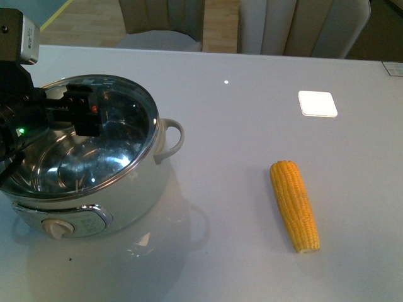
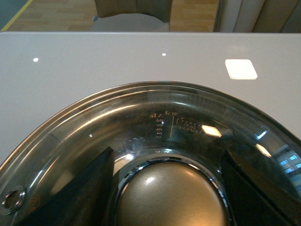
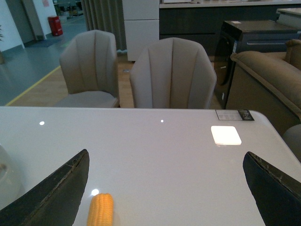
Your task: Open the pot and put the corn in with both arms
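The white pot [image 1: 135, 195] stands at the table's front left, with its loop handle [image 1: 171, 139] to the right and its knob [image 1: 57, 228] in front. My left gripper [image 1: 82, 113] is shut on the knob [image 2: 171, 200] of the glass pot lid [image 1: 123, 135], which still lies flat on the pot's rim. The steel bowl shows through the glass [image 2: 164, 117]. The yellow corn [image 1: 295, 204] lies on the table to the right, well apart from the pot. My right gripper [image 3: 167, 193] is open and empty above the table, and the corn's tip [image 3: 100, 209] lies near one finger [image 3: 56, 193].
The white glossy table [image 1: 252, 145] carries a bright square light reflection [image 1: 317, 103]. Grey chairs [image 3: 171, 75] stand behind the far edge. A small label [image 3: 234, 115] lies at the far right corner. The pot's edge [image 3: 7, 174] shows in the right wrist view.
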You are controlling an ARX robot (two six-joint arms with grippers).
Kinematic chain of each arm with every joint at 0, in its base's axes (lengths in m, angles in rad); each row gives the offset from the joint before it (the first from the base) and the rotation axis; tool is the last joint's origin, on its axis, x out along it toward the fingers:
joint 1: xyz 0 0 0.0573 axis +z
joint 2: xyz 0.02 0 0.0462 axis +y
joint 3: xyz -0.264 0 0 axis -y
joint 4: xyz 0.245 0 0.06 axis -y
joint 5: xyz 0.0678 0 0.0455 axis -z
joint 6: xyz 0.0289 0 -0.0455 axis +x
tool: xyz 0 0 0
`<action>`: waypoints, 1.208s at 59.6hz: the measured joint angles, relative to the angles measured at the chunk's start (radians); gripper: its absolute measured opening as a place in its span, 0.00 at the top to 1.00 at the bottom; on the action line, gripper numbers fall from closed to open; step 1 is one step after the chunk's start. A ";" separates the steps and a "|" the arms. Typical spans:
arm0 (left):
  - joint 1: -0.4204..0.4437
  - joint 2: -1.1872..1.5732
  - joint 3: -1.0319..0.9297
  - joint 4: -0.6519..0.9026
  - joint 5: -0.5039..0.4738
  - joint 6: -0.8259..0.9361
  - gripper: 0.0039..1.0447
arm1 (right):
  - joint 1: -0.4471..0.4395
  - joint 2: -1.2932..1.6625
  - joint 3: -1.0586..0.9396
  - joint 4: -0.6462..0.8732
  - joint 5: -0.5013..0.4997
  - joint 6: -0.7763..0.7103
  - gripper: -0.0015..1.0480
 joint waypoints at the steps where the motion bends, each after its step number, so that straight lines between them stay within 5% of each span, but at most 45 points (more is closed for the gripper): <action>1: -0.002 0.002 0.002 0.000 0.002 0.000 0.41 | 0.000 0.000 0.000 0.000 0.000 0.000 0.08; 8: -0.002 0.003 0.009 -0.005 -0.006 -0.005 0.59 | 0.000 0.000 0.000 0.000 0.000 0.000 0.08; 52: 0.046 -0.247 0.033 -0.137 -0.025 -0.008 0.59 | 0.000 0.000 0.000 0.000 0.000 0.000 0.08; 72: 0.280 -0.459 -0.023 -0.168 0.093 -0.022 0.59 | 0.000 0.000 0.000 0.000 0.000 0.000 0.08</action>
